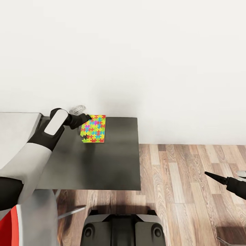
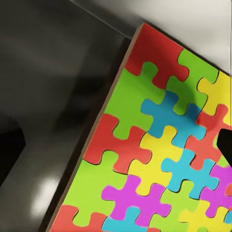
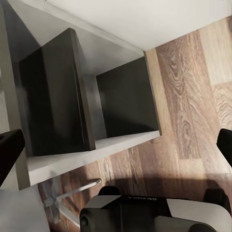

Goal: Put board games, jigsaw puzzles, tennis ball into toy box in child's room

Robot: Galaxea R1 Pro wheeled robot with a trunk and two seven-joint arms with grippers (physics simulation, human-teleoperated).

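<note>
— Against the white wall [image 1: 136,51], what lies on that lower dark grey desk [image 1: 112,164]?

— One jigsaw puzzle [image 1: 94,128], flat on the desk top near its back edge, close to the wall; its pieces are yellow, green, red, blue and magenta; a piece is missing at its near left corner, so that the dark desk shows through.

— And the left arm?

— It reaches forward over the desk from the left of the head view; the left gripper [image 1: 85,118] sits at the puzzle's far left corner, over its edge; whether the fingers pinch the puzzle or merely hover there I cannot tell, nor whether they stand apart or together; from the left wrist the jigsaw puzzle [image 2: 159,145] lies close below the camera, brown board edge against the dark surface, with a dark fingertip [image 2: 225,141] over its far side and another dark shape [image 2: 9,150] off the puzzle over the desk.

— The pale surface at the left?

— A corner of the table [image 1: 15,130], grey-white, butting against the dark desk and higher than it; the toy box and the other toys I cannot make out on it.

— The right arm?

— Low at the right over the wood-plank floor [image 1: 191,177], well apart from the desk; the right gripper [image 1: 218,177] points left with a slim dark finger; from its wrist two dark fingertips [image 3: 10,150] stand far apart at either edge, so it is spread wide and carries nothing; beyond them show the desk's open shelves [image 3: 87,101] and the robot's base [image 3: 150,212].
</note>
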